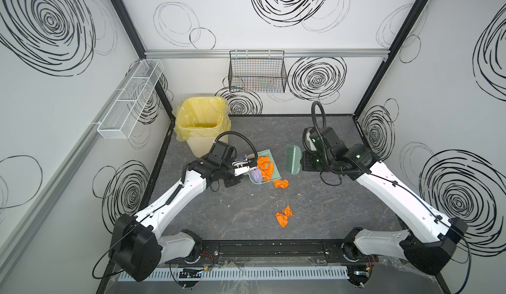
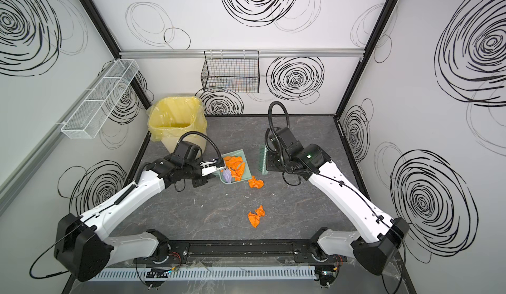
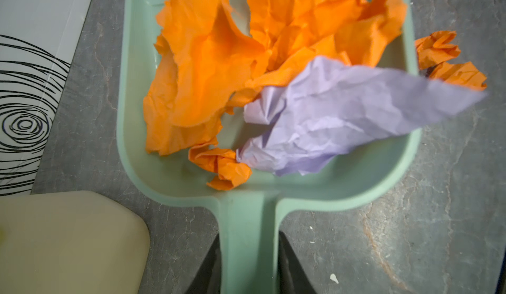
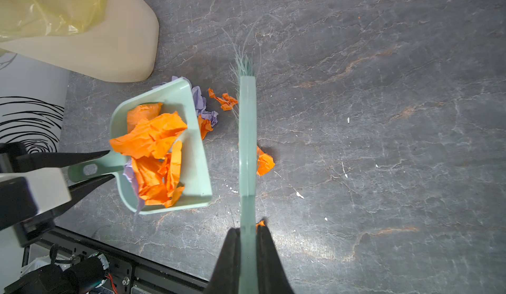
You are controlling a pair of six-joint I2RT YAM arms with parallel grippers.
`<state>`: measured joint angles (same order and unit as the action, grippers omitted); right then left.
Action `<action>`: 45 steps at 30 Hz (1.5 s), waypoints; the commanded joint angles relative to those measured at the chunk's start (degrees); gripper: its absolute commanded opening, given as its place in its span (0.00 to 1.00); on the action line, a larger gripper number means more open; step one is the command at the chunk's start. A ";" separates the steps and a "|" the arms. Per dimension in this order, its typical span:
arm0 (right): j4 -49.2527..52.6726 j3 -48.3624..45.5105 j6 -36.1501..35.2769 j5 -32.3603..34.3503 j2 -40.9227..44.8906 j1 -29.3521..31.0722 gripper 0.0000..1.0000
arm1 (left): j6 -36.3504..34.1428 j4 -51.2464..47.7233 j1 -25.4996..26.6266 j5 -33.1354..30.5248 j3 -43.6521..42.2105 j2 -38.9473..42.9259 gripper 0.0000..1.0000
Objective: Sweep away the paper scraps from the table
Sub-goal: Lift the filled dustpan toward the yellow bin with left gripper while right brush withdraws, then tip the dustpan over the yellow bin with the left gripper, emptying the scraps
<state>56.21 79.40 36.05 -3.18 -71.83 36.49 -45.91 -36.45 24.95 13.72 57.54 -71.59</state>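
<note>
My left gripper (image 3: 248, 238) is shut on the handle of the green dustpan (image 3: 128, 87), left of the table's (image 1: 328, 196) middle in both top views. The pan (image 1: 269, 154) holds several orange paper scraps (image 1: 265, 166) and a lilac one (image 1: 256, 175). My right gripper (image 4: 247, 228) is shut on the green brush (image 4: 247, 131), which stands just right of the pan (image 2: 247, 169). Loose orange scraps lie by the pan's near corner (image 1: 281, 183) and nearer the front (image 1: 284, 216). In the right wrist view, lilac (image 4: 202, 106) and orange (image 4: 224, 101) scraps lie between pan and brush, and another orange one (image 4: 264, 162) lies on the brush's other side.
A cream bin with a yellow bag (image 1: 201, 125) stands at the back left, close behind my left wrist. A black wire basket (image 1: 257, 72) hangs on the back wall and a white mesh one (image 1: 131, 98) on the left wall. Tiny white crumbs (image 4: 299, 195) dot the table.
</note>
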 commanded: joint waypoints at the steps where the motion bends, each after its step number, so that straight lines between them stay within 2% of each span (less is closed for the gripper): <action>1: -2.80 -1.13 -1.28 -0.32 1.46 -1.34 0.00 | -2.74 -5.20 -2.16 0.28 4.91 1.15 0.00; 8: -4.79 -3.90 -2.04 -1.71 1.79 -2.37 0.00 | -7.83 -12.10 -7.85 0.44 14.30 -1.37 0.00; 14: -6.11 -6.47 -2.25 -2.16 2.31 -2.73 0.00 | -12.41 -18.38 -15.37 2.42 26.52 -5.91 0.00; 23: -8.37 -9.27 -2.74 -3.58 2.66 -3.53 0.00 | -18.85 -32.59 -27.08 7.14 53.00 -20.00 0.00; 29: -9.26 -10.03 -3.18 -3.94 2.19 -3.84 0.00 | -22.31 -39.65 -32.74 6.62 69.31 -29.31 0.00; 34: -9.68 -10.06 -3.57 -4.29 1.61 -4.04 0.00 | -26.41 -39.15 -36.55 1.24 74.94 -33.30 0.00; 45: -10.70 -10.14 -3.97 -4.90 0.31 -4.15 0.00 | -39.67 -30.67 -37.96 -18.21 72.56 -34.50 0.00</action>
<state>47.59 69.54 32.64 -7.79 -71.11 32.56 -79.33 -71.42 -13.02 2.63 130.74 -106.41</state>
